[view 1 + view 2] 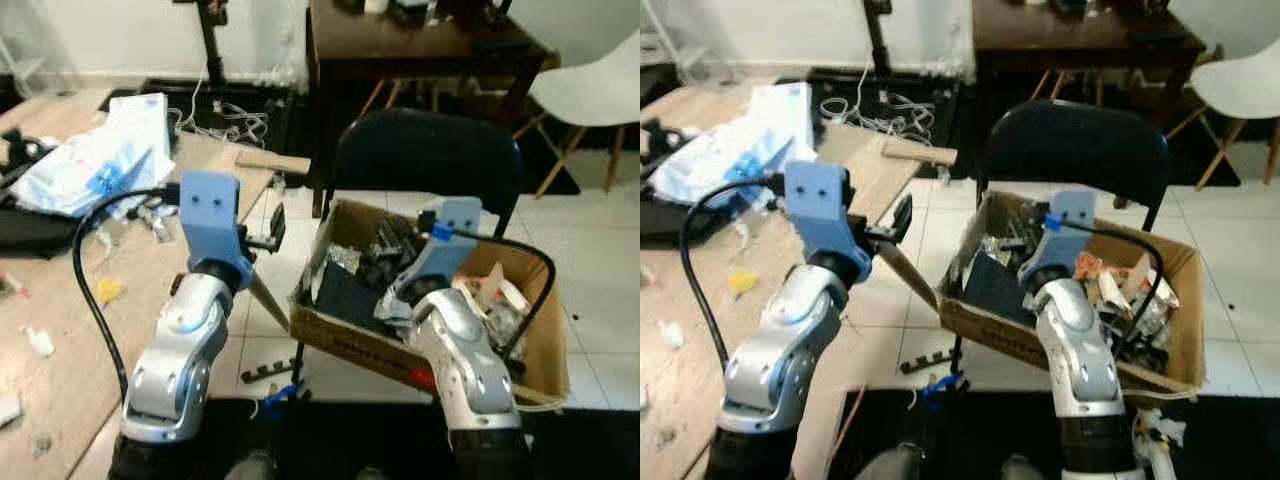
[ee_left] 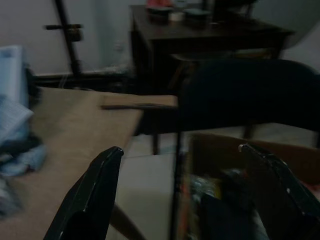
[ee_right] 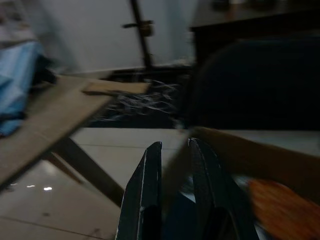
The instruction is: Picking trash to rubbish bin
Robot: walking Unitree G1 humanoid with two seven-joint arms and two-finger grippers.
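A cardboard box [image 1: 345,343] stuffed with paper and plastic trash rests on a black chair [image 1: 430,150]. My left gripper [image 1: 272,228] is raised between the wooden table [image 1: 60,390] and the box, open, its fingers [image 2: 95,190] spread wide with nothing between them. My right arm reaches over the box's near side; in its wrist view the right gripper [image 3: 175,144] is slightly open, pointing past the box's rim toward the chair back. Loose scraps lie on the table: a yellow piece [image 1: 108,290], a white piece [image 1: 38,343] and a blue-and-white plastic bag [image 1: 95,160].
A dark wooden desk [image 1: 420,45] stands behind the chair and a white chair [image 1: 600,90] at the far right. Cables [image 1: 240,125] lie on the floor by the wall. A wooden plank [image 1: 275,162] juts from the table's far corner. White tiled floor separates table and box.
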